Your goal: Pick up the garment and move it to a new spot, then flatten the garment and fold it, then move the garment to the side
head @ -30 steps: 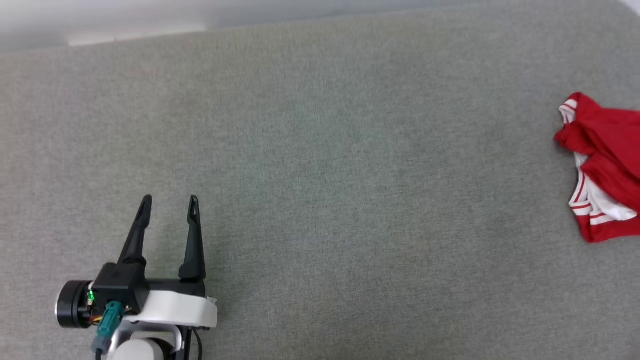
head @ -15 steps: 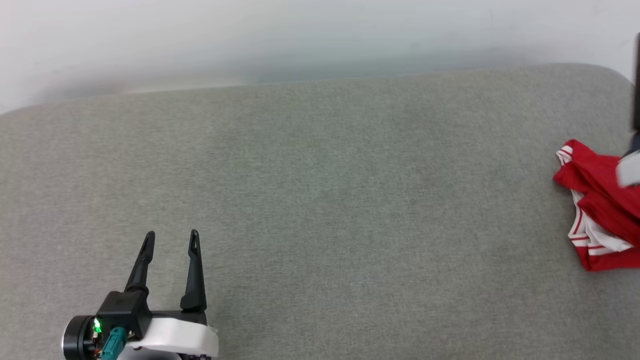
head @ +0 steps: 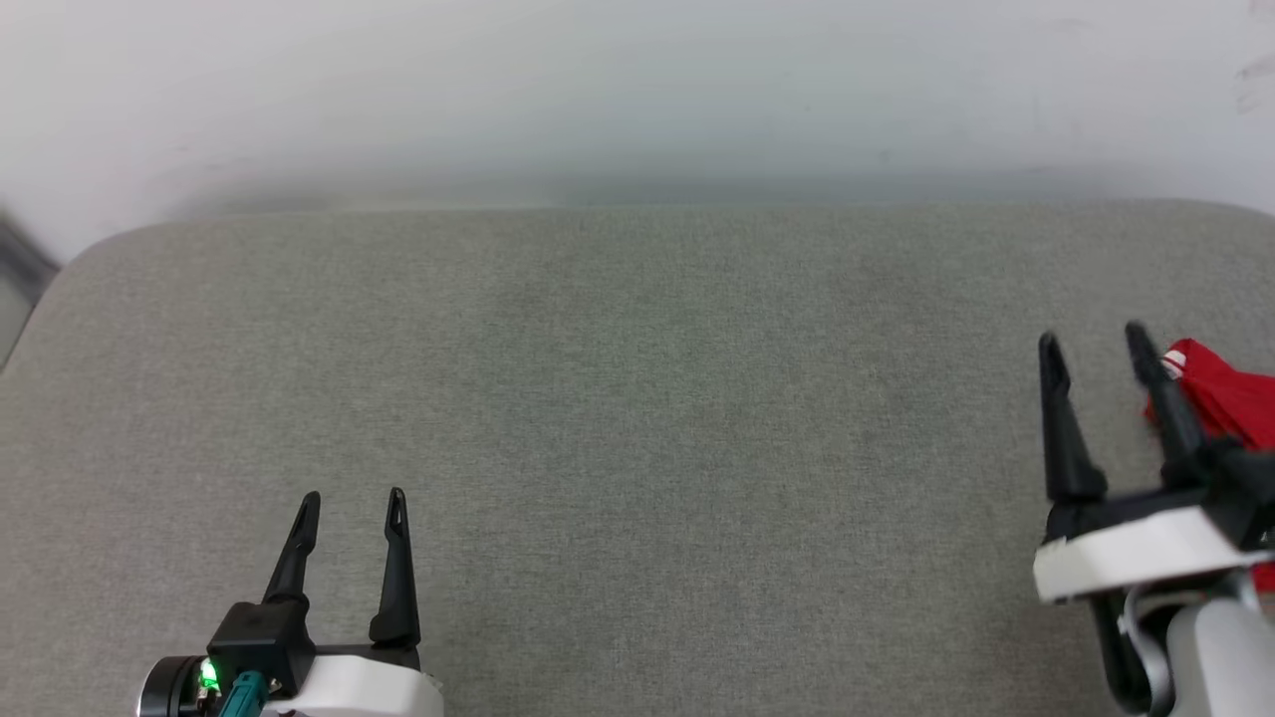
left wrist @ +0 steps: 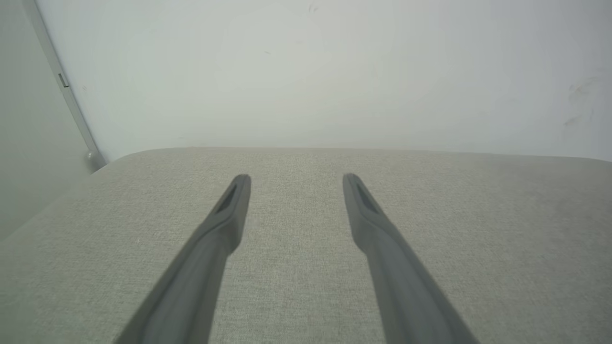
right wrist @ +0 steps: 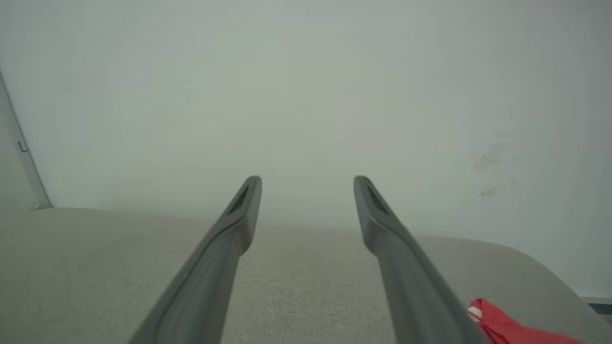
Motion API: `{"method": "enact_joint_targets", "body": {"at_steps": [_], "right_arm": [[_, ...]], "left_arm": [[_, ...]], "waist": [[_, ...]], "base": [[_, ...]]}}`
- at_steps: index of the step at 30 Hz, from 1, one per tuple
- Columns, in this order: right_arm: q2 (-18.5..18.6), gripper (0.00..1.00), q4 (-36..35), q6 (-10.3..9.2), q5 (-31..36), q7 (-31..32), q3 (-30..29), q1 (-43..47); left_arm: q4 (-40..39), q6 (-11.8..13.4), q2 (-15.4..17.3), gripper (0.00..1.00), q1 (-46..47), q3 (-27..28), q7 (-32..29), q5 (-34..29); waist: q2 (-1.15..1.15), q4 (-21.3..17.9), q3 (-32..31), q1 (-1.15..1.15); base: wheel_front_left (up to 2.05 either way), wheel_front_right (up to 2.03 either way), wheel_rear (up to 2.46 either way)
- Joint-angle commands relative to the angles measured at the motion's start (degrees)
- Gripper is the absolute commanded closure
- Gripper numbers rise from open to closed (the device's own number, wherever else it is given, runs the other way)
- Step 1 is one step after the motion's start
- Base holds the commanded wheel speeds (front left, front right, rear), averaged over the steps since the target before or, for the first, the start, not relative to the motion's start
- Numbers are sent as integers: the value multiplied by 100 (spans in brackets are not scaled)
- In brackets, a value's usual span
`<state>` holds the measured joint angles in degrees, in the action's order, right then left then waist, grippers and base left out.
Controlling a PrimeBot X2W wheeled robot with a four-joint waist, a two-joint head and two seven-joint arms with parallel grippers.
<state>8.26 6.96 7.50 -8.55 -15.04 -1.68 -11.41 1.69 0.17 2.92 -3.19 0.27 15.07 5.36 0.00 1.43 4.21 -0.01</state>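
The garment (head: 1223,396) is a crumpled red heap with a bit of white trim at the far right of the grey cushioned surface (head: 637,398), mostly hidden behind my right arm. My right gripper (head: 1094,343) hangs open just left of the heap, its outer finger overlapping the cloth's edge in the head view, nothing between the fingers. In the right wrist view the garment (right wrist: 507,327) peeks out at the lower right, beside the open right gripper (right wrist: 308,184). Far from the cloth, my left gripper (head: 353,502) stands open at the lower left; the left wrist view shows the left gripper (left wrist: 296,180) holding nothing.
A pale wall (head: 637,90) rises behind the grey surface. The surface's rounded left corner (head: 70,269) and back edge mark its limits. A thin dark strip (left wrist: 71,100) runs down the wall at the left.
The head camera has tilted up, showing more wall. My right gripper has come into view at the lower right, in front of the garment. Both grippers stay open.
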Motion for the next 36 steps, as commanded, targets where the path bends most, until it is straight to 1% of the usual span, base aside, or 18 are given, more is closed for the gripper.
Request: {"method": "enact_joint_targets", "body": {"at_steps": [1,8,14,24,27,28,32,36], "right_arm": [[-103,0,-47,-3,-25,-15,-42,268],[-369,0,-190,-2,-43,-15,-136,999],[-477,0,-355,-2,-17,-14,-194,1378],[-550,0,-520,-2,-37,-15,-238,1644],[-550,0,-531,-2,-105,-15,-237,1634],[-520,100,-476,0,-68,-3,-235,1607],[-521,100,-267,0,-90,17,-232,1637],[-507,100,-225,0,-578,117,-222,1583]], "left_arm": [[14,19,-6,0,-71,-2,13,26],[67,19,-6,0,-208,-34,13,44],[75,10,-6,0,-271,-30,13,59],[115,-66,-6,0,-310,-19,13,27],[133,-51,-6,0,-313,-26,13,-7],[156,-67,-1,100,-272,-18,0,31],[377,-69,-8,100,-317,-18,-37,85],[433,-109,-7,100,-237,21,-159,573]], "waist": [[0,36,-66,1],[0,65,-203,1],[0,74,-248,1],[0,56,-275,1],[0,44,-274,1],[0,45,-275,1],[0,42,-277,1],[0,37,-281,1]], "base": [[0,0,0],[0,0,0],[0,0,0],[0,0,0],[0,0,0],[0,0,0],[0,0,0],[0,0,0]]}}
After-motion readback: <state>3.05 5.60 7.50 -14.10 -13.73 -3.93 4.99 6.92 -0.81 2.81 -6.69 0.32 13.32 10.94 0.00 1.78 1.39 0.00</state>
